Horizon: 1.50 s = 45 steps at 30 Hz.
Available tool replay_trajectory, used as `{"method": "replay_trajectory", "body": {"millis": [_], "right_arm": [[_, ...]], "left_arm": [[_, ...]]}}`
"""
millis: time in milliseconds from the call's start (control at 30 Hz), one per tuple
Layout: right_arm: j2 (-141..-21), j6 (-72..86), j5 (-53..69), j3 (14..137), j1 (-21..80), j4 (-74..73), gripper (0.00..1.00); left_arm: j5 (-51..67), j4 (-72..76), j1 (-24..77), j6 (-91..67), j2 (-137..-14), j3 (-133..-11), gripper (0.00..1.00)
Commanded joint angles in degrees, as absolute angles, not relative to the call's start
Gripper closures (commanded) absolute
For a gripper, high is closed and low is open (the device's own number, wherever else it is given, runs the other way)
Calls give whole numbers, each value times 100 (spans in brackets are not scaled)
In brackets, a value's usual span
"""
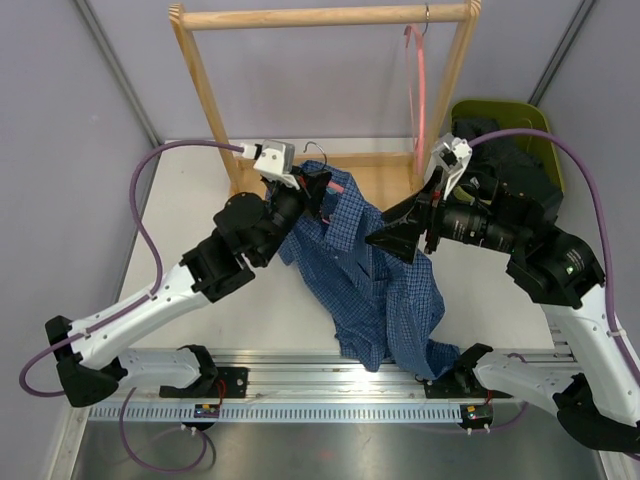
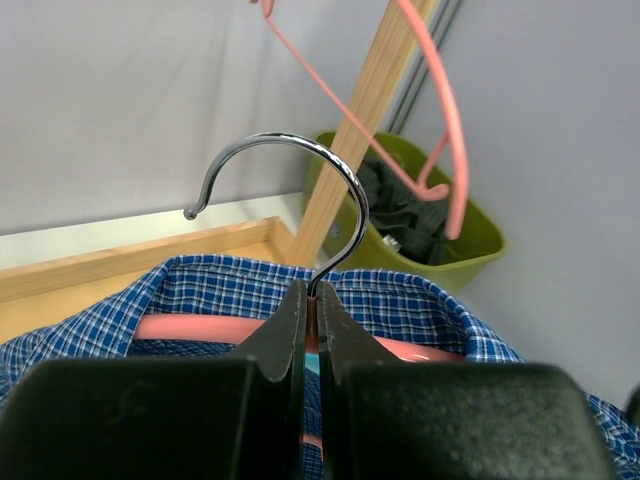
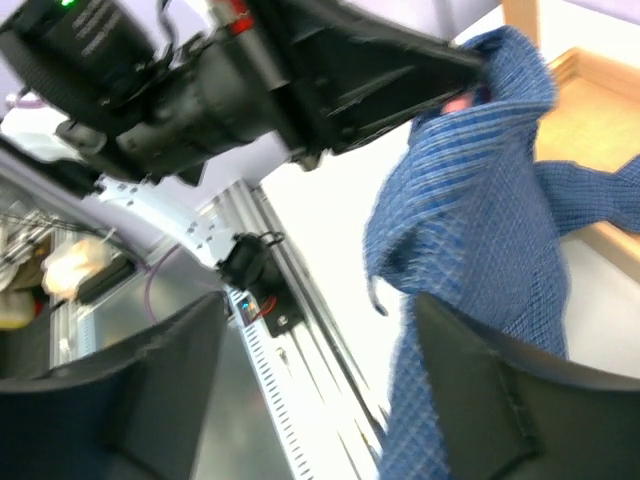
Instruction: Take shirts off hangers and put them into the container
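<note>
Left gripper (image 2: 312,296) is pinched shut on the wire neck of the hanger (image 2: 200,328). The blue shirt (image 1: 370,290) is on it, collar up, the rest hanging above the table (image 1: 200,290) with the hem over the front rail (image 1: 300,375). Right gripper (image 3: 318,320) is wide and empty, beside the shirt. Black shirt (image 1: 495,140) is in the bin (image 1: 545,135); spare hanger (image 1: 420,80) hangs on the rack (image 1: 320,17). Risks: wire twists in the pinch, a buttoned collar snags the hanger, hem catches the rail. White tabletop, plain grey walls.
</note>
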<state>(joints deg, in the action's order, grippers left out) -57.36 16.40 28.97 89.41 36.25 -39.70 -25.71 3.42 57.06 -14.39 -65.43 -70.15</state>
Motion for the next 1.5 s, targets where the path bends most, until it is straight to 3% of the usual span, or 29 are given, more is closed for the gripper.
{"method": "replay_trajectory", "body": {"millis": [0, 167, 267, 333, 633, 1033, 1100, 1167, 1233, 1267, 1300, 1467], "right_arm": [[-5722, 1336, 3629, 8825, 3647, -4183, 12], [-5660, 1196, 3595, 8579, 3647, -4630, 10], [-5538, 976, 2929, 8560, 3647, -5122, 8], [-5318, 835, 2313, 8604, 3647, -5317, 1], [-4904, 668, 1232, 9352, 3647, -5976, 1], [-4966, 1292, 1688, 7454, 3647, -5036, 2], [-4940, 1327, 1705, 7330, 3647, -4966, 9], [-4931, 1362, 1757, 7269, 3647, -4983, 29], [-4948, 1354, 1793, 7303, 3647, -5088, 60], [-4966, 1354, 1802, 7321, 3647, -5141, 92], [-4957, 1354, 1819, 7321, 3647, -5194, 100], [-4791, 1318, 1749, 7356, 3647, -5650, 100]], "left_arm": [[-2830, 572, 5678, -1099, -6732, -7566, 100], [-2768, 423, 5678, -985, -7119, -8006, 100], [-2839, 195, 5678, -651, -7260, -8489, 100], [-2962, 27, 5660, -335, -7286, -8831, 100], [-3445, -729, 5651, 264, -7172, -9211, 100], [-3331, -905, 5651, 334, -7154, -9746, 100], [-3331, -914, 5651, 395, -7154, -9800, 100], [-3349, -932, 5651, 474, -7163, -9905, 100], [-3410, -958, 5651, 553, -7189, -10010, 100], [-3488, -958, 5651, 684, -7198, -10037, 100], [-3550, -941, 5643, 746, -7207, -10063, 100], [-3919, -800, 5511, 1247, -7233, -10230, 100]]}}
